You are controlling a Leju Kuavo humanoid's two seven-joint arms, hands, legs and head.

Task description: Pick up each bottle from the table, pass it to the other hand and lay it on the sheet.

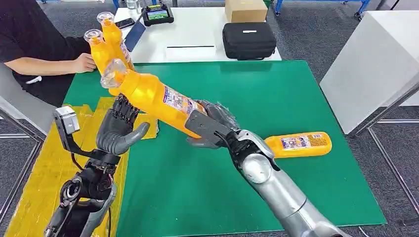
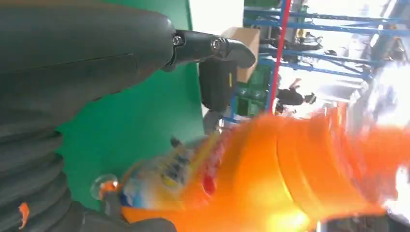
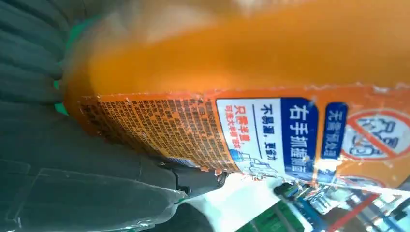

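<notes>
Centre frame: right robot hand (image 1: pixel 213 129) grips the base of a tilted orange plastic bottle (image 1: pixel 153 96); left robot hand (image 1: pixel 118 129), lower left, fingers spread, holds nothing, just beneath it.

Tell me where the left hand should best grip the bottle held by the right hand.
Likely the upper body of the held bottle, below the neck: the right hand covers its base, and the left hand waits open beneath that free stretch, so come from below.
</notes>
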